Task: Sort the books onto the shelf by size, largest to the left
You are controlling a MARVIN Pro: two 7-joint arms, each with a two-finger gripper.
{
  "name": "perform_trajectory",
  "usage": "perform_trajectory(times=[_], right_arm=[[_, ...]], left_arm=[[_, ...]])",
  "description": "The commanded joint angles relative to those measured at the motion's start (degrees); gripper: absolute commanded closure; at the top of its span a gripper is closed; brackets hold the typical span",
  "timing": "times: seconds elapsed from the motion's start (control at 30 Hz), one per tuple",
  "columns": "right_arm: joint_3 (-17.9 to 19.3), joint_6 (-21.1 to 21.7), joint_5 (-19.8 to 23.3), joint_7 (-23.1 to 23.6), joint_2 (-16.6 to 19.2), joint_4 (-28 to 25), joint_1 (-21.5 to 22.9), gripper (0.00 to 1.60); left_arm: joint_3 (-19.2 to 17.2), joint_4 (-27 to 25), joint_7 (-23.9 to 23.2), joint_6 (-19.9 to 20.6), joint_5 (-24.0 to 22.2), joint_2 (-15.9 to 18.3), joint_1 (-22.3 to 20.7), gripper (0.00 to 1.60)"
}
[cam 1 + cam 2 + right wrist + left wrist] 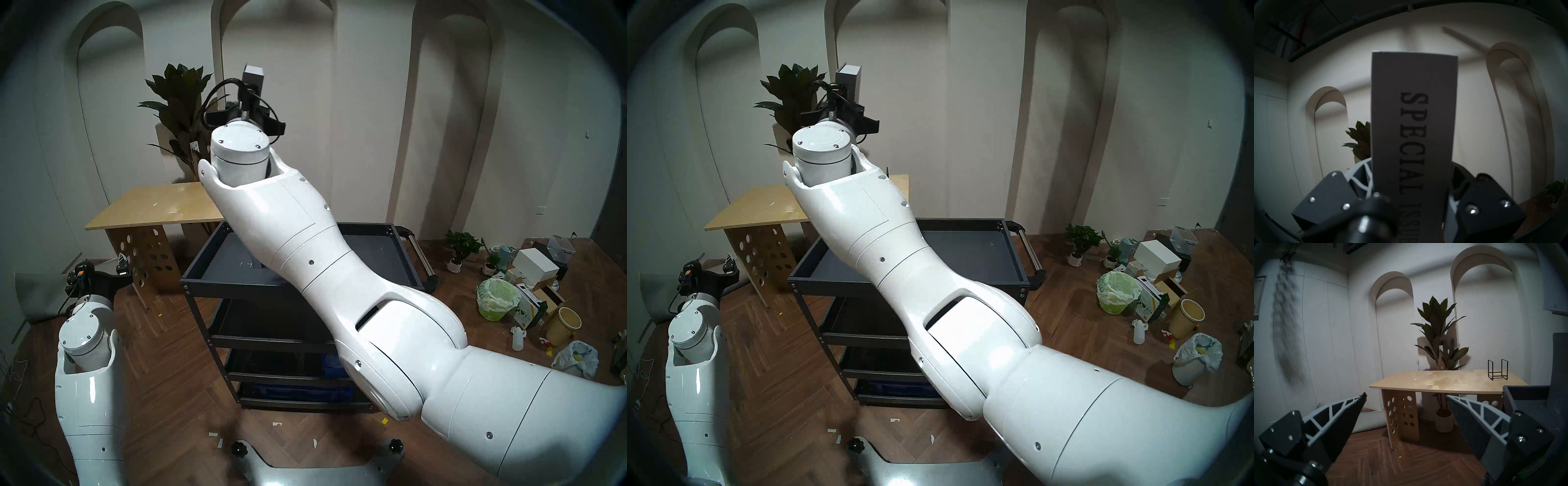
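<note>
The right arm (pixel 305 258) sweeps across the whole view, blocking most of the shelf (pixel 403 268), the cart's dark top tray, where a book already stands. Up at the arm's end, the right gripper (pixel 1412 191) is clamped on the "SPECIAL ISSUE" book (pixel 1413 118), spine toward the wrist camera, long axis upright, high above the tray's far left corner (the largest belongs at that left end, I'd say). So the book lies straight in the jaws; the tray lies below. The left gripper (pixel 1405 399) hangs spread wide and empty off the tray's left edge, facing the plywood table (pixel 1440 381) and its small wire rack (pixel 1498 369).
</note>
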Motion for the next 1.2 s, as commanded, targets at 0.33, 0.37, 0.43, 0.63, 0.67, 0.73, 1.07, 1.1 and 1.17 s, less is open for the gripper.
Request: perform_trajectory(times=[0.33, 0.37, 0.43, 0.63, 0.67, 0.73, 1.07, 1.1, 1.17], right_arm=[[-8.28, -8.43, 8.05, 0.34, -0.67, 7.14, 7.37, 1.6], [-8.63, -9.05, 8.79, 0.41, -0.67, 7.84, 7.49, 1.6], [-9.04, -10.08, 9.7, 0.59, -0.67, 8.96, 7.32, 1.6], [-11.0, -12.91, 12.59, 1.06, -0.67, 12.49, 7.01, 1.6], [-11.34, -13.19, 12.89, 1.19, -0.67, 12.96, 6.81, 1.6], [-12.22, -14.0, 13.91, 1.46, -0.67, 14.04, 6.61, 1.6], [-15.07, -16.35, 17.72, 2.91, -0.67, 18.09, 5.82, 1.6], [-15.24, -16.51, 17.98, 3.05, -0.67, 18.4, 5.76, 1.6], [-15.64, -16.89, 18.53, 3.41, -0.67, 19.08, 5.67, 1.6]], left_arm=[[-3.28, 2.87, 0.2, -0.96, -2.09, 0.82, -0.33, 0.0], [-3.41, 3.16, 0.18, -1.0, -2.25, 0.9, -0.37, 0.0], [-3.68, 3.75, 0.2, -0.98, -2.44, 1.04, -0.46, 0.0], [-4.53, 5.94, 0.2, -0.93, -3.14, 1.58, -0.94, 0.0], [-4.6, 6.32, 0.19, -0.89, -3.21, 1.63, -0.97, 0.0], [-4.71, 7.25, 0.14, -0.88, -3.43, 1.79, -1.13, 0.0], [-4.95, 10.96, -0.11, -0.85, -4.26, 2.49, -2.0, 0.0], [-4.94, 11.22, -0.14, -0.86, -4.32, 2.53, -2.07, 0.0], [-4.86, 11.82, -0.21, -0.83, -4.44, 2.63, -2.28, 0.0]])
